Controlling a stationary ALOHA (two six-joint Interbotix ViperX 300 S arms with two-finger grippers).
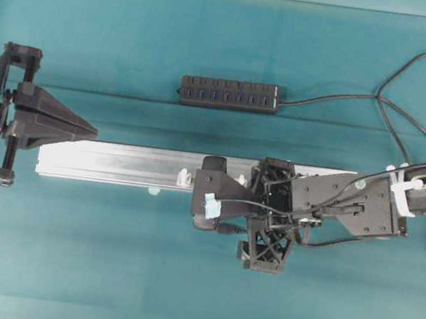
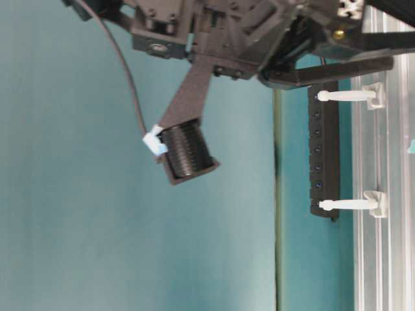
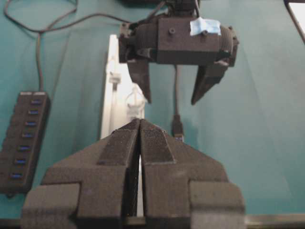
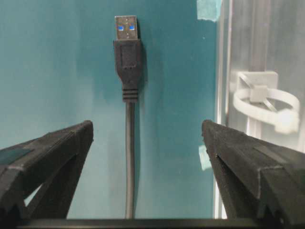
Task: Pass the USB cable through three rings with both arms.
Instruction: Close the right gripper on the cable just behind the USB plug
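Two arms are in the overhead view. The left gripper (image 1: 90, 131) sits at the left edge with its jaws pressed together and nothing between them. The right gripper (image 1: 205, 204) reaches in from the right to the middle of the frame, beside the silver rail (image 1: 117, 163).

Its own wrist camera shows its fingers (image 4: 52, 152) spread wide. The USB cable (image 4: 127, 86) lies flat on the teal cloth (image 4: 57, 71) between them, untouched, plug toward the top of the frame with its blue insert showing.

Of the three rings, I can count two white clips in the table-level view, one (image 2: 350, 96) upper right and one (image 2: 353, 205) lower right, both fixed to the rail. The right wrist view shows only one ring (image 4: 264, 102), at its right edge. From overhead just one ring (image 1: 185, 178) is clear, and the arm covers much of the rail's right half, so a third I cannot place.

One black hub strip (image 1: 230, 94) lies above the rail overhead, and its ports line the left side of the left wrist view. The cable's plug barely peeks out under the right gripper overhead.
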